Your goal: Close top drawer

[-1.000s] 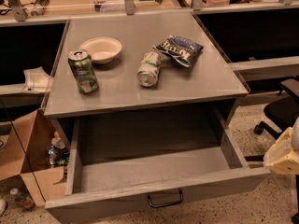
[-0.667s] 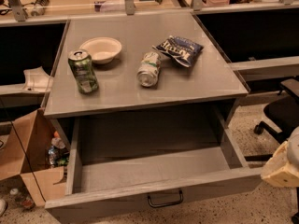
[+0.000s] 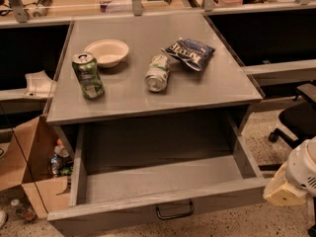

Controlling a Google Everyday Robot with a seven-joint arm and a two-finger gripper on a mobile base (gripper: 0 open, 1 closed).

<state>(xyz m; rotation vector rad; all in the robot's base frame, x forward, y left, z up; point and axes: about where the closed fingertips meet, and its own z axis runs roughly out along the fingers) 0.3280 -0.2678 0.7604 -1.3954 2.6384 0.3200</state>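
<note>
The top drawer [image 3: 163,209] of the grey cabinet stands pulled far out toward me. Its flat grey front carries one small dark loop handle [image 3: 174,212] near the bottom edge of the camera view. Its deep grey-walled tray [image 3: 163,174] shows nothing inside. My gripper [image 3: 285,190], a cream-coloured part on the end of the white arm, hangs at the lower right. It sits just outside the drawer's right front corner and close to it.
On the cabinet top [image 3: 217,90] are an upright green can [image 3: 88,75], a white bowl [image 3: 107,51], a can lying on its side [image 3: 157,73] and a blue chip bag [image 3: 189,52]. A cardboard box [image 3: 34,167] with bottles stands at left, an office chair [image 3: 296,117] at right.
My arm and gripper have dropped lower and a little left, toward the drawer's right front corner. The drawer stays open as before.
</note>
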